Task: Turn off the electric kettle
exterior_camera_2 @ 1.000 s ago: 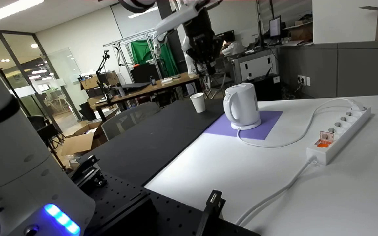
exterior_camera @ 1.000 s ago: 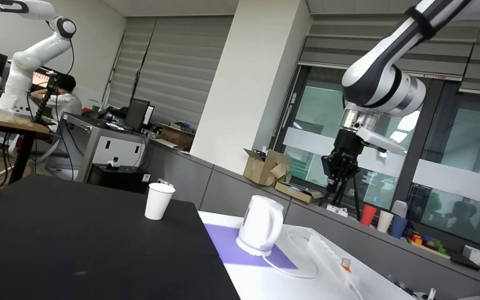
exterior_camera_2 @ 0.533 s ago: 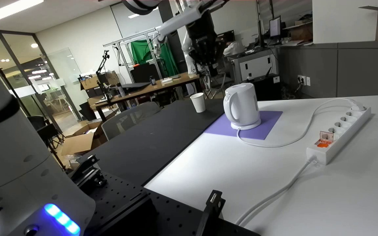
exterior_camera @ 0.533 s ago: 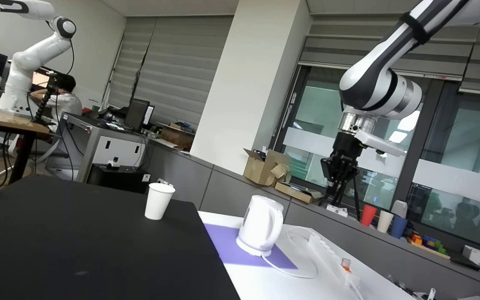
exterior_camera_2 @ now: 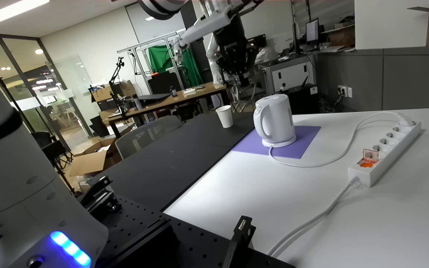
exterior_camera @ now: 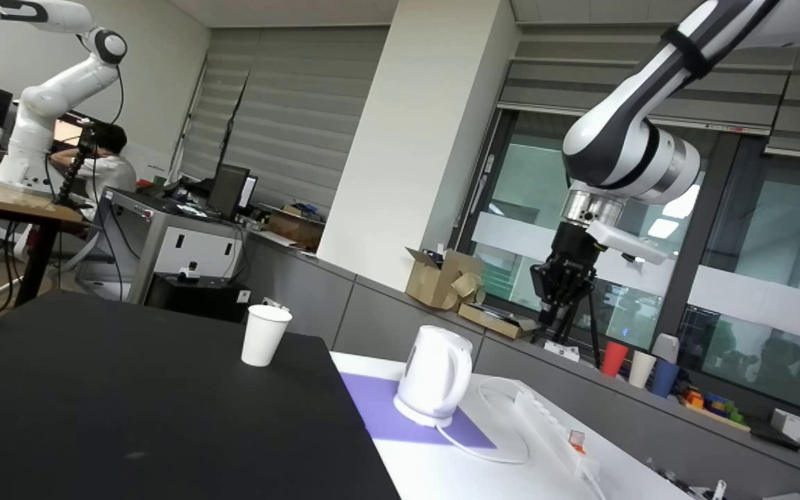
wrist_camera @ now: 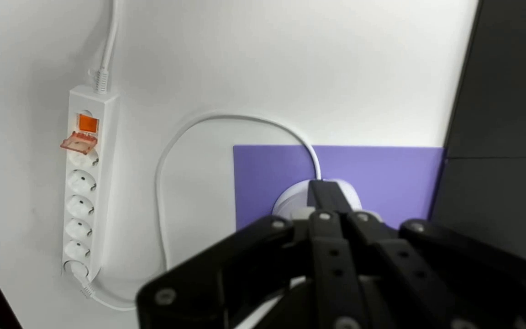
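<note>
In an exterior view, we see the white plastic jug kettle [exterior_camera: 424, 375] on a purple mat [exterior_camera: 376, 410] over white tabletop [exterior_camera: 442, 479], striped grey blinds [exterior_camera: 296, 118] at its eleven o'clock. The shadowed black gripper [wrist_camera: 330, 196] looks clenched.

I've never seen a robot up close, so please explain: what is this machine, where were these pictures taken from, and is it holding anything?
It is a robot arm, steered by a person, with a black gripper for a hand. The room-wide pictures come from two cameras outside the robot, the downward-looking one from a camera on its wrist. On the white table, an electric kettle stands on a purple mat, its cable running to a power strip. A paper cup stands upright on the black surface alongside. The gripper looks shut and holds nothing that I can see; it hangs higher than the kettle, not touching it.
</note>
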`<state>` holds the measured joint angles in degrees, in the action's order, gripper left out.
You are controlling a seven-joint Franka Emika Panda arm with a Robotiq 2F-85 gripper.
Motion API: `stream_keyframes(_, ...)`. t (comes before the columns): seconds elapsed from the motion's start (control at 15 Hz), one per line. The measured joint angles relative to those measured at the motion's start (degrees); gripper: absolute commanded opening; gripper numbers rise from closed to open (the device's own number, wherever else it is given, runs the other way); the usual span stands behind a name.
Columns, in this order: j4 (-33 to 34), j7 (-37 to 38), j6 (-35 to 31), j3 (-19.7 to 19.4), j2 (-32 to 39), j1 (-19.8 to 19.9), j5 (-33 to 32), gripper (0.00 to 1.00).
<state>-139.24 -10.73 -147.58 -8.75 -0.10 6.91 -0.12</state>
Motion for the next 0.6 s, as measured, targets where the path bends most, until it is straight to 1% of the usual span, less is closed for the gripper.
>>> stream_keyframes(0.13, 0.07, -0.55, -3.47, 0.13, 2.27, -0.01, 1.92, 0.00)
stream_keyframes(0.33, 0.93, -3.24, -7.95, 1.08, 7.40, 0.05, 7.56, 0.00)
stream_keyframes(0.47, 2.04, -5.56, -11.32, 2.67, 11.16, 0.57, 11.79, 0.00)
stream_keyframes(0.6, 3.43, -8.29, -15.16, 5.50, 14.73, 2.08, 16.10, 0.00)
